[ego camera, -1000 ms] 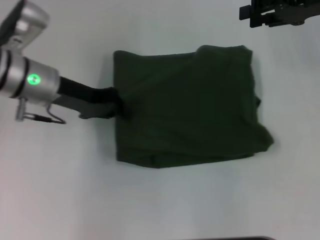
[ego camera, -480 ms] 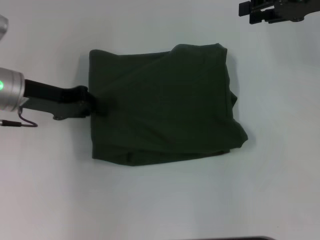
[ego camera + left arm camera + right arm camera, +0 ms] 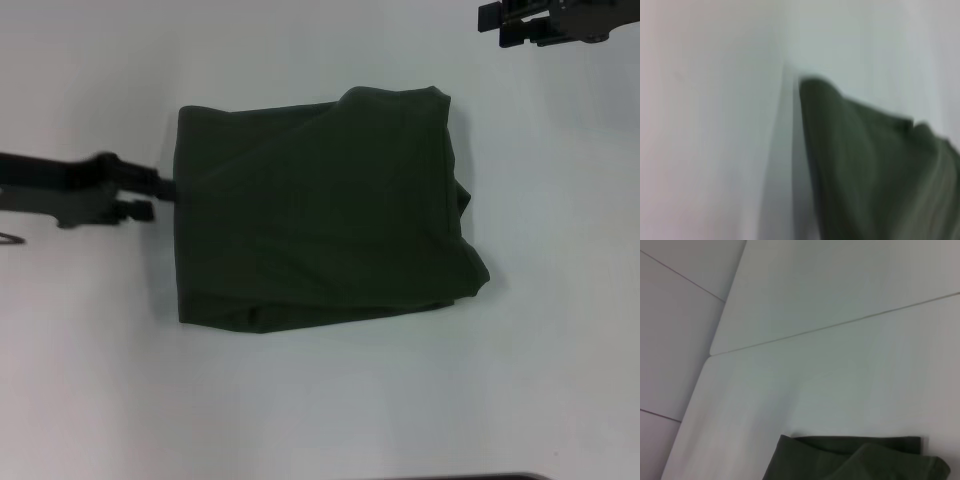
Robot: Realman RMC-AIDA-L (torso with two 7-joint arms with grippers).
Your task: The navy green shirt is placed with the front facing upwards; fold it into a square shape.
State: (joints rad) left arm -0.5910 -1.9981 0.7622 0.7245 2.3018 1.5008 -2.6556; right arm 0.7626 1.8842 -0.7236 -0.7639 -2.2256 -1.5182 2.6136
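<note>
The navy green shirt (image 3: 320, 210) lies folded into a rough square in the middle of the white table, plain green side up, with a bunched corner at its lower right. My left gripper (image 3: 158, 195) sits low at the shirt's left edge, its tip just at the fabric. The arm behind it is streaked by motion. The left wrist view shows the shirt (image 3: 870, 175) close up, blurred. My right gripper (image 3: 535, 25) is parked at the far right, away from the cloth. The right wrist view catches a folded edge of the shirt (image 3: 855, 460).
The white table (image 3: 320, 420) extends around the shirt on all sides. A seam between table panels (image 3: 840, 325) runs beyond the shirt in the right wrist view. A dark strip shows at the table's near edge (image 3: 460, 477).
The left arm first dragged the shirt to the left, then drew back to the left itself. The shirt has stayed put in the last half second. The right arm is still.
</note>
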